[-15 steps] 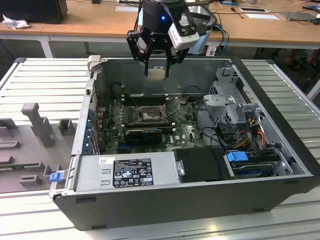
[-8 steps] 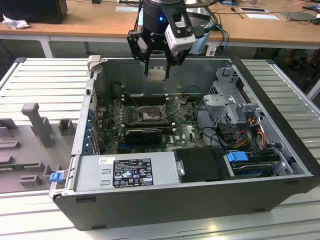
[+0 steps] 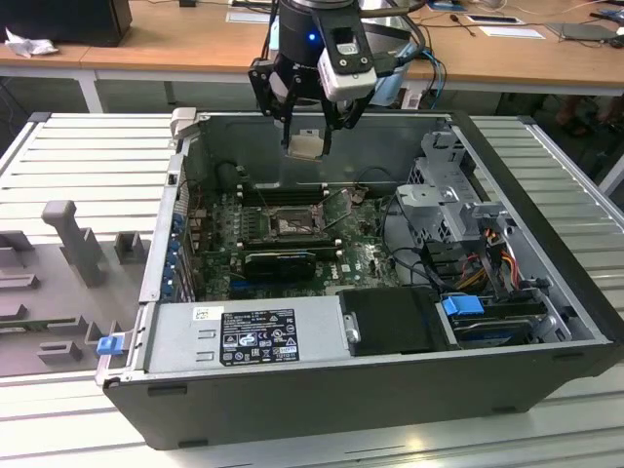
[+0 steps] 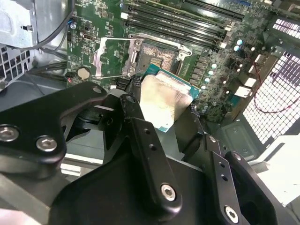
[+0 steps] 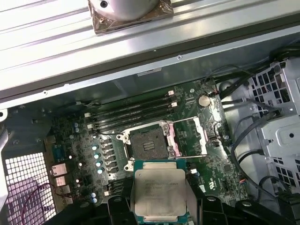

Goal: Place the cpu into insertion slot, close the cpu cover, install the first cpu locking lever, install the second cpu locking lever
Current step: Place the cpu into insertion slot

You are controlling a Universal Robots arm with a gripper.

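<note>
The cpu (image 5: 159, 194) is clamped by two opposite edges between the fingers of the gripper (image 3: 308, 132), which are closed to the chip's width. It hangs metal top up, well above the motherboard (image 5: 84, 140) inside the open computer case (image 3: 292, 336). The insertion slot (image 5: 149, 143) lies near the board's middle, just beside the memory slots (image 5: 131, 112), with its contacts exposed. The cpu cover (image 5: 190, 136) is swung open at the slot's side.

Caution: a descent with the chip rotated or tilted against the slot's outline would likely set a corner on the contacts and bend them. The edge grip is narrow, so a slip is also possible.

The arm's wrist points straight down, over the case's far edge in the exterior view.
</note>
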